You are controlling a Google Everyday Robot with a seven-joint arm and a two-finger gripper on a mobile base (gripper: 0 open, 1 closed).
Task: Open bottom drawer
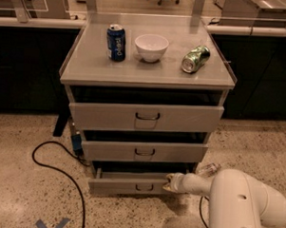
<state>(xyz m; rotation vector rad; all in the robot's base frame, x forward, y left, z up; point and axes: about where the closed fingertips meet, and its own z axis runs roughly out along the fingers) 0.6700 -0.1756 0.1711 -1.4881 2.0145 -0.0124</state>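
Camera view | my gripper at 5 o'clock, at right end of bottom drawer | drawer ajar | grip: I cannot tell

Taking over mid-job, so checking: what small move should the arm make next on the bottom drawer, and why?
Probably pull the gripper slightly out from the grey cabinet. It sits at the right end of the shallow grey metal bottom drawer, right of its dark bar handle, and only a narrow strip of interior shows.

I see my gripper at the right end of the bottom drawer, which stands partly open.
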